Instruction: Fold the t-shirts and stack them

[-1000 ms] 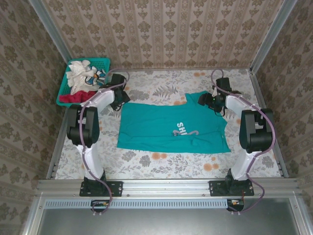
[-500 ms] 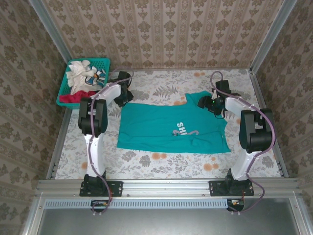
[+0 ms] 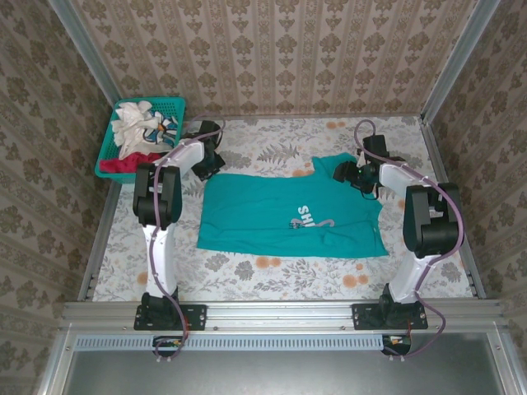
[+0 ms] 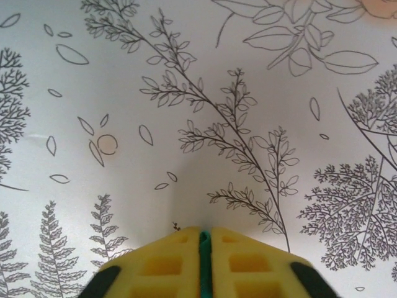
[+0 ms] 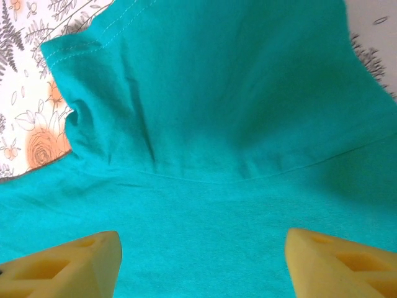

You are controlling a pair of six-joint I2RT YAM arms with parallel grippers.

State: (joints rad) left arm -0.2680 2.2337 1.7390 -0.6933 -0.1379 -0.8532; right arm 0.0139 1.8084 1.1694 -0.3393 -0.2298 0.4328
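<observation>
Top external: one teal t-shirt (image 3: 280, 216); perhaps two shirts (image 3: 134, 123) in basket (image 3: 174, 104).

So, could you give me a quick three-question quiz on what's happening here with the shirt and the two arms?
1. True or false: the right end effector is open over the teal shirt.
2. What is pinched in the left end effector? A) red cloth B) the teal shirt's edge C) nothing
3. Name two colours of cloth lying in the basket.

Key:
1. True.
2. B.
3. White cloth and red cloth.
</observation>
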